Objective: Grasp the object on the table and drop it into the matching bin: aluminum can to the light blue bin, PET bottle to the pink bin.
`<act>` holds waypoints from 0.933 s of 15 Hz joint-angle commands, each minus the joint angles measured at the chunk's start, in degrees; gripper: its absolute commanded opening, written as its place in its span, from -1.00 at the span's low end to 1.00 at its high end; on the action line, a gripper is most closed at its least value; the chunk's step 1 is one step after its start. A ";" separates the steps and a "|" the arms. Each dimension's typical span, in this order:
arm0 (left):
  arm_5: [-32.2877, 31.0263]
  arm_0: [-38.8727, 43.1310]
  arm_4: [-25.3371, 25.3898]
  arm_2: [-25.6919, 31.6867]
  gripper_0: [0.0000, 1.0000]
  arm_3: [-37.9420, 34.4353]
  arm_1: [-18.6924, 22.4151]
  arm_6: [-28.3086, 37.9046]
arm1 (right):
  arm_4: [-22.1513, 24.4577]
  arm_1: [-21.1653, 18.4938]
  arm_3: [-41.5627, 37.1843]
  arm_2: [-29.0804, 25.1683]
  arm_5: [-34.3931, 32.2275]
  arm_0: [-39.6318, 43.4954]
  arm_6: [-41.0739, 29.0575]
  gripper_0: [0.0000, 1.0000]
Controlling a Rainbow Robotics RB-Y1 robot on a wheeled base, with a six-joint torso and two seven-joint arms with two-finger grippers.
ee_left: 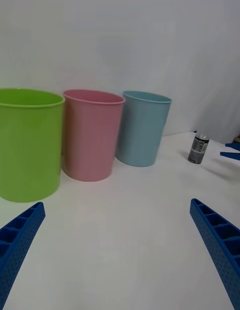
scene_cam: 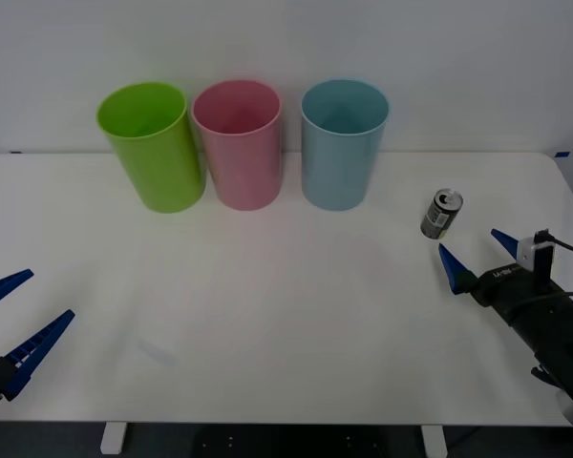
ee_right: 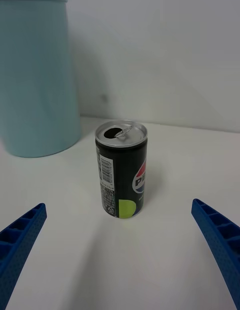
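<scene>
The aluminum can, dark with a silver top and a yellowish patch, stands upright on the white table at the right, to the right of the light blue bin. My right gripper is open just in front of it, fingers apart and pointing at it without touching. In the right wrist view the can stands a little beyond the open right gripper, with the light blue bin behind. The pink bin stands in the middle of the row. My left gripper rests open at the table's near left.
A lime green bin stands left of the pink one, the three in a row along the table's back. The left wrist view shows the green bin, pink bin, light blue bin and can. The table's right edge lies near the right arm.
</scene>
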 commanded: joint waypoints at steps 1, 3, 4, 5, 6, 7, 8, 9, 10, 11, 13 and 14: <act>0.00 0.00 0.00 0.00 1.00 0.00 0.00 0.00 | 0.10 0.11 2.70 0.20 0.15 -2.45 0.67 1.00; 0.00 0.00 0.00 0.00 1.00 0.00 0.00 0.00 | 0.18 0.19 4.81 0.20 0.59 -4.20 1.29 1.00; 0.00 0.00 0.00 0.00 1.00 0.00 0.00 0.00 | 0.18 0.19 5.86 0.29 0.76 -5.17 1.47 1.00; 0.00 0.00 0.00 0.00 1.00 0.00 0.00 0.00 | 0.27 0.19 7.36 0.29 1.02 -6.31 1.91 1.00; 0.00 0.00 0.00 0.00 1.00 0.00 0.00 0.00 | 0.27 0.19 8.85 0.29 1.20 -7.46 2.17 1.00; 0.00 0.00 0.00 0.00 1.00 0.00 0.00 0.00 | 0.27 0.19 10.08 0.29 1.20 -8.42 2.43 1.00; 0.00 0.00 0.00 0.00 1.00 0.00 0.00 0.00 | 0.27 0.19 12.19 0.29 1.29 -9.74 2.78 1.00; 0.00 0.00 0.00 0.00 1.00 0.00 0.00 0.00 | 0.27 0.19 13.42 0.38 1.64 -10.88 3.05 1.00; 0.00 0.00 0.00 0.00 1.00 0.00 0.00 0.00 | 0.27 0.19 14.04 0.38 2.17 -11.50 3.31 1.00; 0.00 0.00 0.00 0.00 1.00 0.00 0.00 0.00 | 0.27 0.19 14.21 0.82 3.13 -11.85 3.49 1.00; 0.00 0.00 0.00 0.00 1.00 0.00 0.00 0.00 | 0.27 0.19 14.30 1.79 5.16 -12.73 3.66 1.00; 0.00 0.00 0.00 0.00 1.00 0.00 0.00 0.00 | 0.27 0.19 15.18 2.05 5.51 -13.43 3.66 1.00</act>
